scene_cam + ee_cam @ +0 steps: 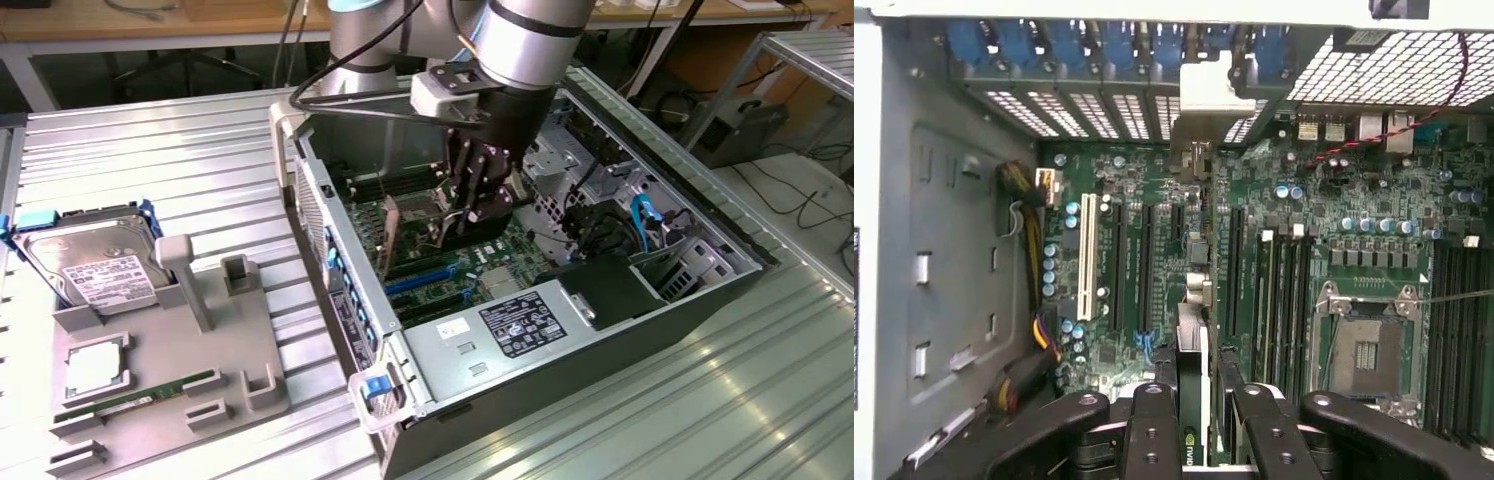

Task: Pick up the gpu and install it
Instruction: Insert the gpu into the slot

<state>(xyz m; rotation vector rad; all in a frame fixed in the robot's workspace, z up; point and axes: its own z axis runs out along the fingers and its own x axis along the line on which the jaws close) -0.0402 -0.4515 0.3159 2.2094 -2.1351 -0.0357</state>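
My gripper [478, 212] is lowered inside the open computer case [441, 395] and is shut on the gpu [411, 228]. The card hangs on edge just above the motherboard's expansion slots [424, 280]. In the wrist view the gpu [1194, 330] runs edge-on between my two black fingers [1153, 425]. Its silver end bracket [1206, 88] reaches the rear slot openings of the case. The card sits over the gap between two of the long black slots [1144, 255]. Whether it touches a slot cannot be told.
A grey holder [174, 340] on the exterior view's left carries a silver hard drive [91, 268], a green RAM stick [134, 396] and a small square chip [96, 366]. Inside the case are the bare CPU socket [1364, 350], cable bundles [1029, 215] and blue slot latches [1069, 45].
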